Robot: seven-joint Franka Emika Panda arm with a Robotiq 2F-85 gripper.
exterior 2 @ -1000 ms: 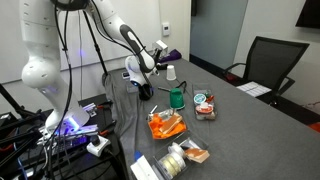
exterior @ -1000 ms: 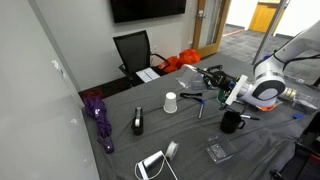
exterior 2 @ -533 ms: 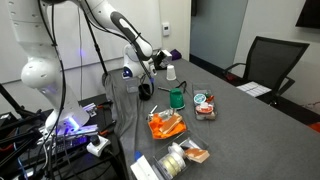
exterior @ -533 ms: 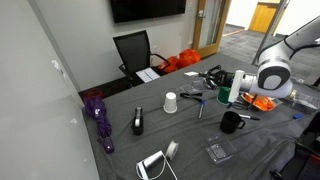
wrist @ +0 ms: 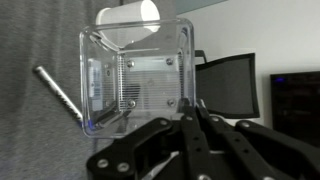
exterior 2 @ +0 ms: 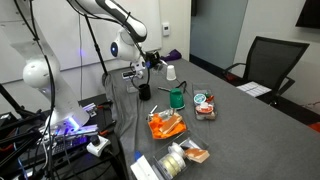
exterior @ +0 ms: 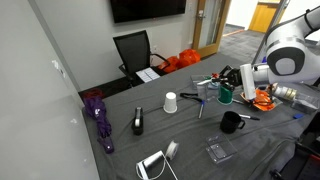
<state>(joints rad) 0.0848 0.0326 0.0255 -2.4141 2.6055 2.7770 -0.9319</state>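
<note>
My gripper (wrist: 190, 108) is shut on the side wall of a clear plastic box (wrist: 135, 72), with the fingers pinched together on its edge. In both exterior views the gripper (exterior: 222, 80) (exterior 2: 150, 66) holds the box (exterior: 206, 88) in the air above the grey table (exterior: 120, 150). In the wrist view a white paper cup (wrist: 125, 14) shows behind the box, and a metal pen (wrist: 55, 90) lies on the table to the left. The white cup (exterior: 171, 102) stands on the table below and left of the box.
On the table are a black mug (exterior: 232, 122), a green cup (exterior: 226, 93), an orange bag (exterior: 262, 98), a purple umbrella (exterior: 98, 115), a black device (exterior: 138, 122) and another clear case (exterior: 217, 152). A black chair (exterior: 133, 50) stands behind the table.
The arm has come down and swung closer to the black mug. It carries the clear box lower above the table.
</note>
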